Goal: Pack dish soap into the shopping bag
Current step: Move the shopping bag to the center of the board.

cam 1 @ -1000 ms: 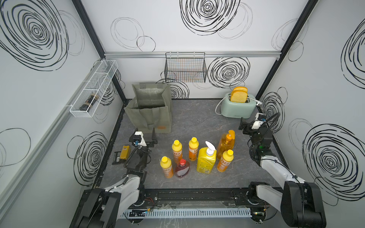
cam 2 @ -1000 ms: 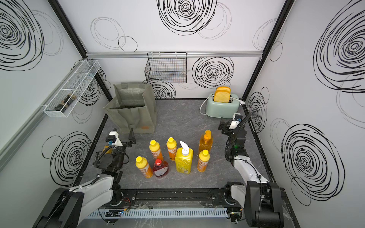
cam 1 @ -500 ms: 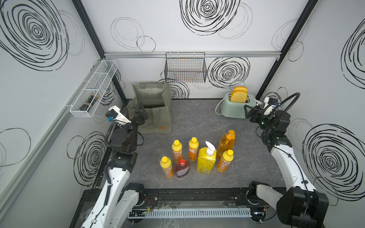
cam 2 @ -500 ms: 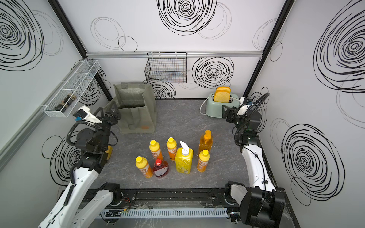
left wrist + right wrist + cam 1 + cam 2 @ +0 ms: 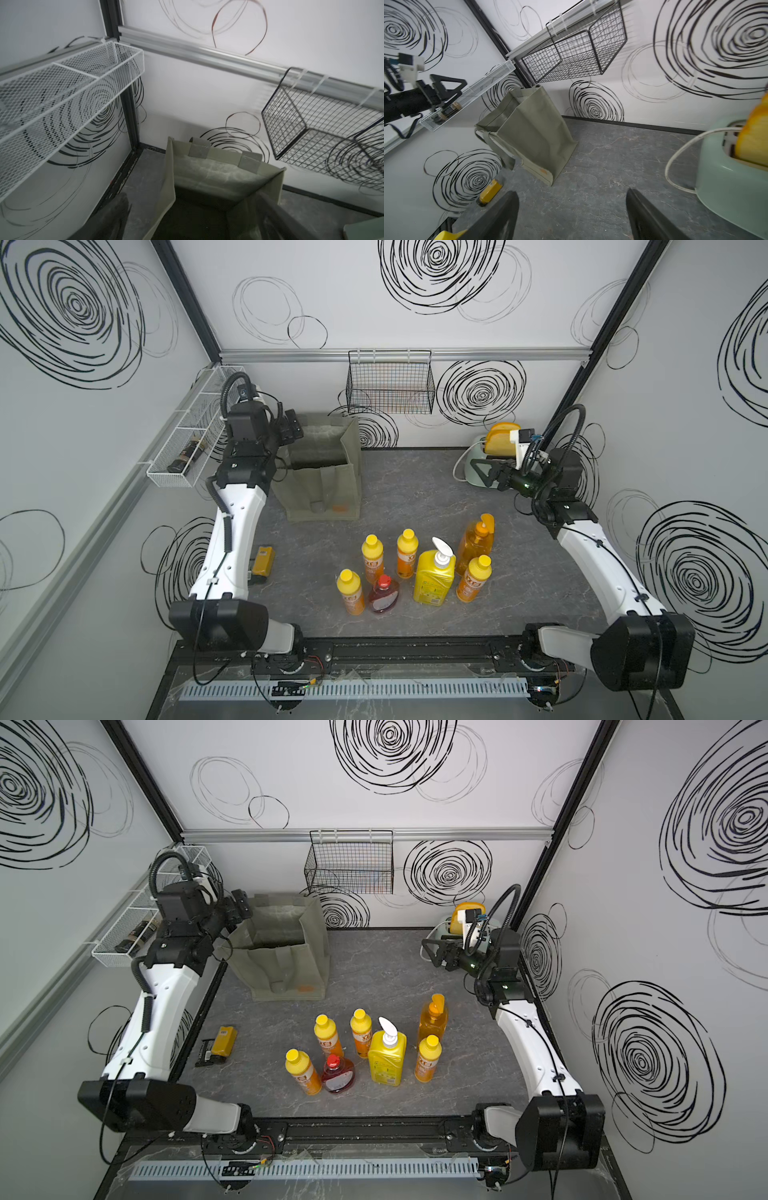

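Grey-green shopping bag (image 5: 324, 485) sits just below my left tool (image 5: 291, 427), released and empty; right tool (image 5: 478, 475) likewise gapes empty.

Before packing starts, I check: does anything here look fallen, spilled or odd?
Nothing is spilled; the seven plastic soap bottles stand upright. Only a dark jar seems to lie on its side in the white mesh shelf, and a yellow-and-black block lies flat apart from them.
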Action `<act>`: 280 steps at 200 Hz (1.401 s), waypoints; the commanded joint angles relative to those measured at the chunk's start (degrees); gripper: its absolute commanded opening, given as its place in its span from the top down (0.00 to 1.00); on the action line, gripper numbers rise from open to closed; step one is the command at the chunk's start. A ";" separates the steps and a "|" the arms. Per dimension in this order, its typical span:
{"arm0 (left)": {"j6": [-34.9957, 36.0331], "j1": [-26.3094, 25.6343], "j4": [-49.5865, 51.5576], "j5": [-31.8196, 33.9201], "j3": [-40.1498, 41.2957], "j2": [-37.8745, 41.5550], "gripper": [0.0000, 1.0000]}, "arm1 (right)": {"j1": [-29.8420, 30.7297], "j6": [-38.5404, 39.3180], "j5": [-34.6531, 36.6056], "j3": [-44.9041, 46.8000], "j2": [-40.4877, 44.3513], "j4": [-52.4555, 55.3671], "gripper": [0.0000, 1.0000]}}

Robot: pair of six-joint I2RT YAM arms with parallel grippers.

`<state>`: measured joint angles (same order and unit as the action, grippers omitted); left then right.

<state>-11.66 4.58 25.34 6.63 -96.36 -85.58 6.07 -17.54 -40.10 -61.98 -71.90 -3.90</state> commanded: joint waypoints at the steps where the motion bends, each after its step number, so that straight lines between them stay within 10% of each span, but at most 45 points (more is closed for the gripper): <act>1: 4.23 0.96 9.57 1.02 -3.62 -3.60 0.02 | 3.04 2.33 -1.23 -3.12 -0.82 0.90 0.14; 66: 6.28 1.21 10.22 5.65 -6.04 -12.58 0.04 | 10.84 3.55 0.59 -7.61 -5.68 0.89 0.15; 159: 4.24 -2.59 12.86 3.42 -5.79 -12.99 0.71 | 13.00 4.45 2.66 -9.93 -6.79 3.86 0.19; 280: -1.37 -24.36 13.19 -4.54 5.00 -5.15 0.81 | 16.69 7.11 20.68 -23.76 -13.80 21.19 0.19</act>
<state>-11.94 -16.43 39.62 3.75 -94.50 -94.26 21.61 -12.64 -25.85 -81.69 -83.77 11.55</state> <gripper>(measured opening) 0.195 0.802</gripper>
